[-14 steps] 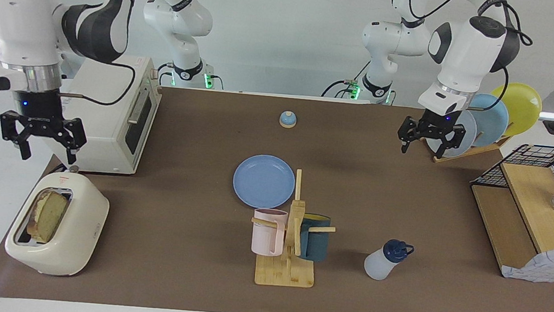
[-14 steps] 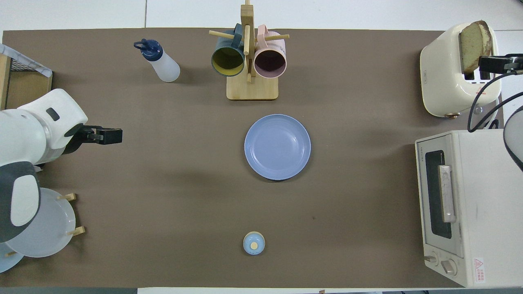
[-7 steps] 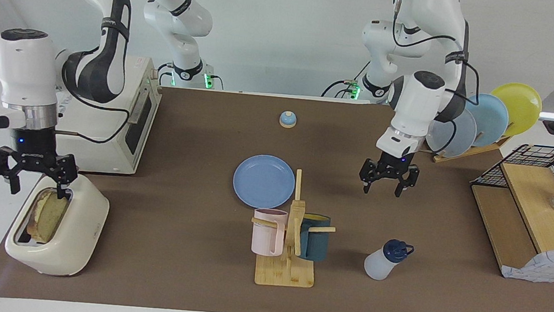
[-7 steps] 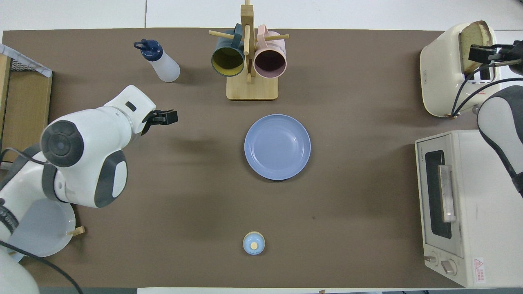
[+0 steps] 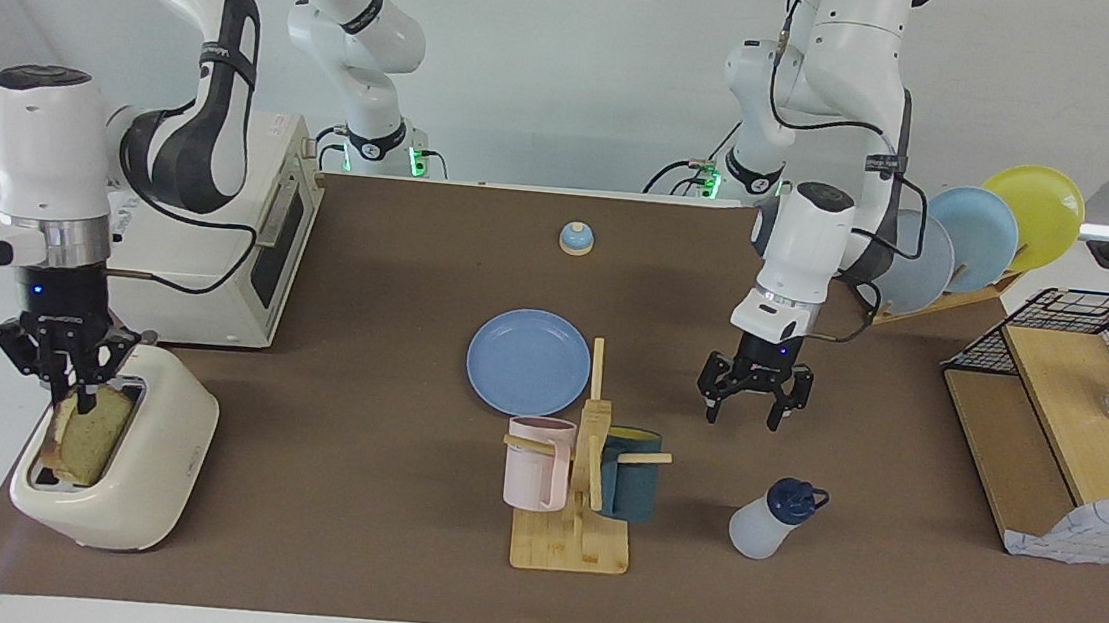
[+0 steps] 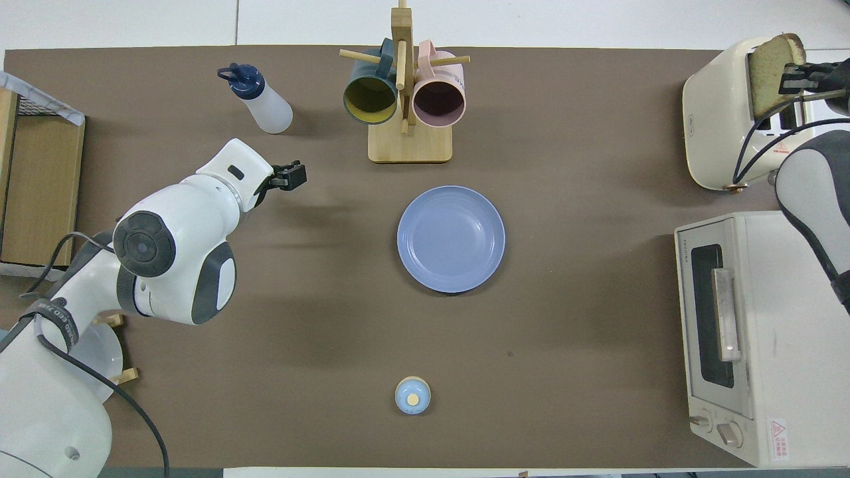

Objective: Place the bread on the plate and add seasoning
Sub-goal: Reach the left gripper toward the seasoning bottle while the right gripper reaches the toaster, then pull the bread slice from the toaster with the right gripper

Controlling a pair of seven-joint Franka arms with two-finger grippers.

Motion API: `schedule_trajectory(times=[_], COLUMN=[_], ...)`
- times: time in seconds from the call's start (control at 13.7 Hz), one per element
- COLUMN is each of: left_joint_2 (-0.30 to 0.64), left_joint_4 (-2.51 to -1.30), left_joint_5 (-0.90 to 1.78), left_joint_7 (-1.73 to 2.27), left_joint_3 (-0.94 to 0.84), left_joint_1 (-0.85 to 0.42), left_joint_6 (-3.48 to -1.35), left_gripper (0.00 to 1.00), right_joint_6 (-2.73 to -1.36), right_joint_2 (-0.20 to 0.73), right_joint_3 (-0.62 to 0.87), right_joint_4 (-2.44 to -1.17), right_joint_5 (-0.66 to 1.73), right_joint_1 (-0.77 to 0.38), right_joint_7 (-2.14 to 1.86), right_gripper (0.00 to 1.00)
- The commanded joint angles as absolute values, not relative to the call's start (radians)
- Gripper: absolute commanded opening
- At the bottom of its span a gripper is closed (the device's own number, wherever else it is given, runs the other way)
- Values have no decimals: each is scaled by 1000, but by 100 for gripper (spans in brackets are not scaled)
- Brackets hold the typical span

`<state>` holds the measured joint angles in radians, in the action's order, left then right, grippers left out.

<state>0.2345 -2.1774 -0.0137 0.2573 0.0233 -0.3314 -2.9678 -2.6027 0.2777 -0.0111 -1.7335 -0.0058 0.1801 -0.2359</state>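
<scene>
The bread (image 5: 87, 438) stands upright in a cream toaster (image 5: 124, 475) at the right arm's end of the table, its top sticking out of the slot. My right gripper (image 5: 71, 398) is shut on the bread's upper edge; in the overhead view the right gripper (image 6: 794, 77) pinches the slice (image 6: 767, 70). The blue plate (image 5: 528, 361) lies flat and bare mid-table. The seasoning (image 5: 773, 519), a whitish bottle with a navy cap, stands farther from the robots than the plate, toward the left arm's end. My left gripper (image 5: 741, 420) hangs open over bare table between plate and bottle.
A wooden mug rack (image 5: 577, 514) with a pink and a dark mug stands beside the plate. A small blue bell (image 5: 575, 239) sits near the robots. A white oven (image 5: 220, 232) stands next to the toaster. A plate rack (image 5: 962, 242) and a wooden shelf (image 5: 1056, 426) fill the left arm's end.
My right gripper came down onto the toaster and closed on the bread's top. My left arm swung from the plate rack toward mid-table and lowered, still open.
</scene>
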Motion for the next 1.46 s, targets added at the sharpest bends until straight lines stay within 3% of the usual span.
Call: schedule_trajectory(times=[0.0, 0.15, 0.29, 0.59, 0.73, 0.95, 1.24, 1.39], left_joint_2=[313, 371, 420, 477, 504, 548, 575, 603], left_joint_4=[-2154, -2114, -2057, -1980, -1953, -1885, -1830, -1793], left_joint_5=[-21, -17, -15, -12, -11, -11, -12, -9], left_joint_7=[272, 273, 307, 360, 362, 382, 397, 400], left_joint_3=[69, 167, 299, 325, 334, 353, 354, 356], left_joint_1=[-371, -452, -559, -580, -580, -581, -578, -578], left_joint_6=[-3061, -3106, -3108, -3106, -3105, -3093, -3054, -3050], left_gripper=[100, 100, 100, 100, 100, 100, 100, 100], right_joint_6=[-2405, -2111, -1950, -1861, -1754, -1769, -2056, -2175], right_joint_2=[301, 310, 296, 217, 177, 157, 39, 29], right_joint_3=[5, 5, 11, 60, 60, 106, 112, 112], right_joint_4=[-1616, -1470, -1383, -1347, -1347, -1376, -1726, -1830], right_joint_5=[60, 57, 55, 43, 61, 102, 196, 202], right_joint_1=[195, 193, 175, 59, 2, -105, -248, -307], right_joint_7=[-275, -313, -325, -316, -266, -56, 190, 199], right_gripper=[0, 0, 0, 0, 0, 0, 0, 0])
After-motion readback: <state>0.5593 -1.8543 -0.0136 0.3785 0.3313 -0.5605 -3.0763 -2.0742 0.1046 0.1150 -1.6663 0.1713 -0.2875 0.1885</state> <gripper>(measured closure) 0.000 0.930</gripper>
